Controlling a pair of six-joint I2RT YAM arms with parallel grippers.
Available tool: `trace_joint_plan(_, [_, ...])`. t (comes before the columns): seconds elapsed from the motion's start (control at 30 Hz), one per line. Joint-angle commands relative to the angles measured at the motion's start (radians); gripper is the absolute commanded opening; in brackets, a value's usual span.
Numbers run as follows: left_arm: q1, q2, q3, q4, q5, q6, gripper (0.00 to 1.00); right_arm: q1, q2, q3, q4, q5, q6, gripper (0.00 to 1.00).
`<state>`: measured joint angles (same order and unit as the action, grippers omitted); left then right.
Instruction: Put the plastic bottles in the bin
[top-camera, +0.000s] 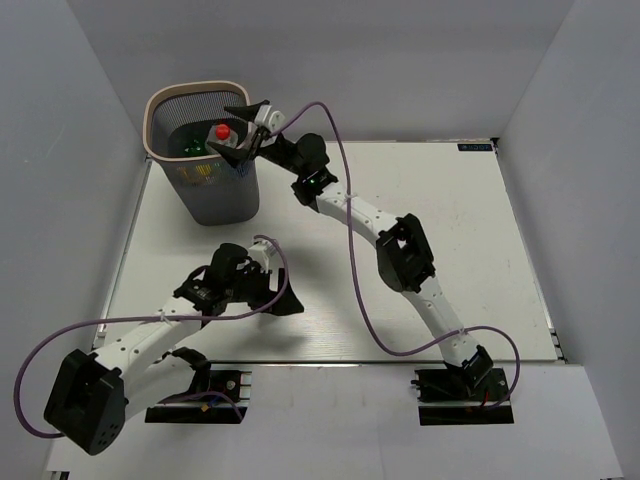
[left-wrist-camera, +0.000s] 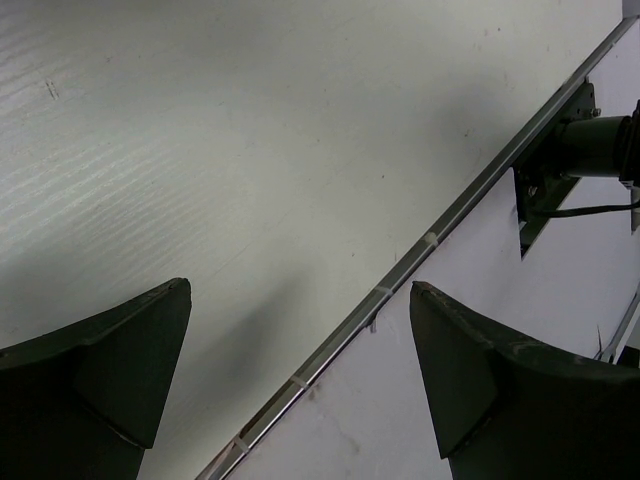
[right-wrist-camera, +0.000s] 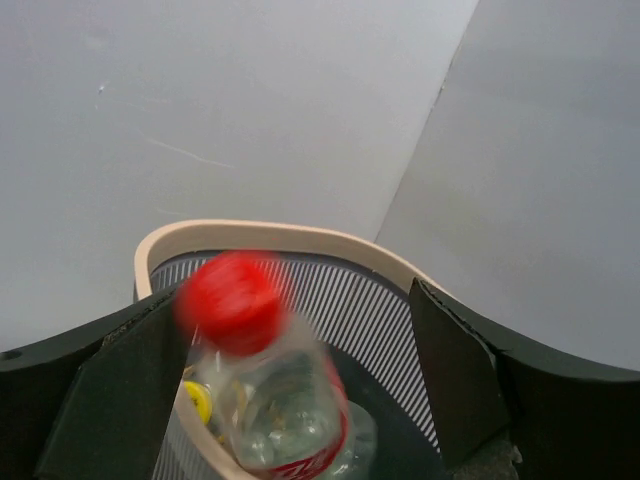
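Note:
The bin (top-camera: 158, 104), dark grey mesh with a pale beige rim, stands at the table's far left. My right gripper (top-camera: 240, 128) hangs over its right rim with the jaws wide open. A clear plastic bottle (top-camera: 221, 132) with a red cap and red label sits between the jaws, over the bin's opening. In the right wrist view this bottle (right-wrist-camera: 275, 400) is motion-blurred, and neither finger grips it. Something green (top-camera: 192, 148) and a yellow cap (right-wrist-camera: 197, 400) lie inside the bin (right-wrist-camera: 300, 238). My left gripper (top-camera: 280, 290) is open and empty, low over the table's front.
The left wrist view shows bare white table, its metal front edge (left-wrist-camera: 400, 270) and the right arm's base clamp (left-wrist-camera: 580, 140). Grey walls close in the table at the back and sides. Purple cables loop over both arms.

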<state>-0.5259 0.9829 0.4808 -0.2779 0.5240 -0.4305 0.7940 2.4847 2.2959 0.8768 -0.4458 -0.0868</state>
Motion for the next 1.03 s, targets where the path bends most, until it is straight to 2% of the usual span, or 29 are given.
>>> trace_joint_plan(0.0, [-0.005,0.007,-0.007,0.002,0.030,0.038,1.00,-0.009,-0.050,0.051,0.076,0.047,0.021,0.90])
trace_joint_plan(0.2, [-0.005,0.097,0.038,0.048,0.030,0.068,1.00,-0.021,-0.185,0.050,-0.047,0.117,0.010,0.90])
trace_joint_plan(0.27, [-0.005,0.115,0.065,0.061,0.039,0.088,1.00,-0.032,-0.256,0.013,-0.183,0.156,-0.004,0.90])
trace_joint_plan(0.3, [-0.005,0.135,0.065,0.062,0.039,0.088,1.00,-0.048,-0.349,-0.005,-0.276,0.166,-0.008,0.90])
trace_joint_plan(0.37, [-0.005,0.149,0.087,0.091,0.048,0.098,1.00,-0.073,-0.414,-0.107,-0.428,0.205,-0.021,0.90])
trace_joint_plan(0.47, [-0.005,0.160,0.096,0.124,0.048,0.098,1.00,-0.117,-0.610,-0.238,-0.817,0.211,-0.085,0.90])
trace_joint_plan(0.53, [-0.005,0.160,0.096,0.138,0.048,0.098,1.00,-0.130,-0.633,-0.242,-1.011,0.220,-0.123,0.90])
trace_joint_plan(0.57, [-0.005,0.160,0.105,0.152,0.048,0.085,1.00,-0.153,-0.653,-0.242,-1.290,0.226,-0.148,0.90])
trace_joint_plan(0.63, [-0.005,0.160,0.116,0.167,0.057,0.085,1.00,-0.170,-0.702,-0.335,-1.430,0.315,-0.128,0.90])
trace_joint_plan(0.67, [-0.005,0.160,0.128,0.167,0.057,0.076,1.00,-0.180,-0.752,-0.443,-1.540,0.341,-0.120,0.90])
trace_joint_plan(0.7, [-0.005,0.160,0.128,0.167,0.057,0.076,1.00,-0.183,-0.783,-0.575,-1.550,0.440,-0.113,0.90])
trace_joint_plan(0.73, [-0.014,0.160,0.140,0.167,0.045,0.076,1.00,-0.191,-0.907,-0.716,-1.532,0.500,-0.097,0.90])
trace_joint_plan(0.8, [-0.014,0.151,0.150,0.167,0.033,0.076,1.00,-0.210,-1.009,-0.872,-1.440,0.550,-0.093,0.90])
trace_joint_plan(0.83, [-0.014,0.151,0.159,0.167,0.024,0.076,1.00,-0.208,-1.156,-1.064,-1.364,0.570,-0.097,0.90])
trace_joint_plan(0.9, [-0.023,0.142,0.159,0.177,0.015,0.066,1.00,-0.207,-1.225,-1.144,-1.310,0.611,-0.059,0.90])
trace_joint_plan(1.0, [-0.023,0.142,0.168,0.195,0.005,0.047,1.00,-0.213,-1.322,-1.223,-1.316,0.630,-0.030,0.90])
